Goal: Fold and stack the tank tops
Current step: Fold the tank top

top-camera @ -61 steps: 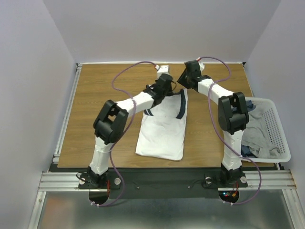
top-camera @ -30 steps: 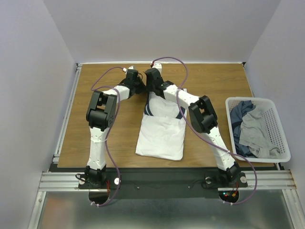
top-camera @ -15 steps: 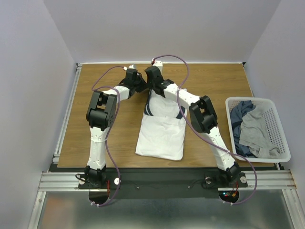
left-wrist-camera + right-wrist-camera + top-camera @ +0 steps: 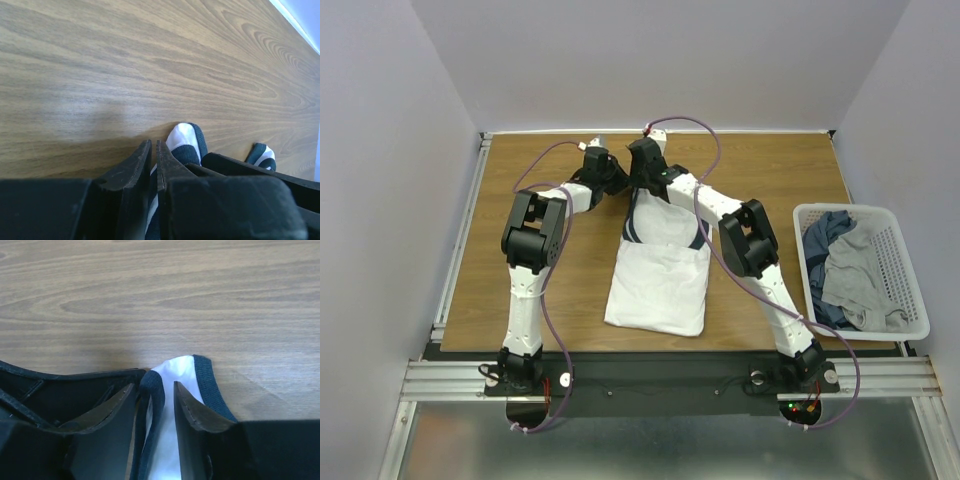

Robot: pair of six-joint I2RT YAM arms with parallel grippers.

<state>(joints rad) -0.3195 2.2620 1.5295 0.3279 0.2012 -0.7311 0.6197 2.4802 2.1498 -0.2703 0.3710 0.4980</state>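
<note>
The white tank top (image 4: pixel 660 270) with navy edging lies lengthwise mid-table, its straps at the far end. My left gripper (image 4: pixel 617 182) is at the far left strap. In the left wrist view its fingers (image 4: pixel 153 146) are pressed nearly together, with white and navy cloth (image 4: pixel 186 142) in the thin gap. My right gripper (image 4: pixel 642 182) is right beside it. In the right wrist view its jaws (image 4: pixel 155 387) stand apart, with the navy-edged strap (image 4: pixel 180 372) looped loosely between them. Grey and dark blue tops (image 4: pixel 855 270) lie in the basket.
The white mesh basket (image 4: pixel 910 260) stands at the right table edge. A second strap end (image 4: pixel 262 155) lies on the wood to the right in the left wrist view. The two wrists sit close together at the far middle of the wooden table (image 4: pixel 530 260).
Two seconds ago both grippers were further right over the top's far end; they have swung left, leaving the straps lying on the table. In the last half second the right wrist edged slightly right.
</note>
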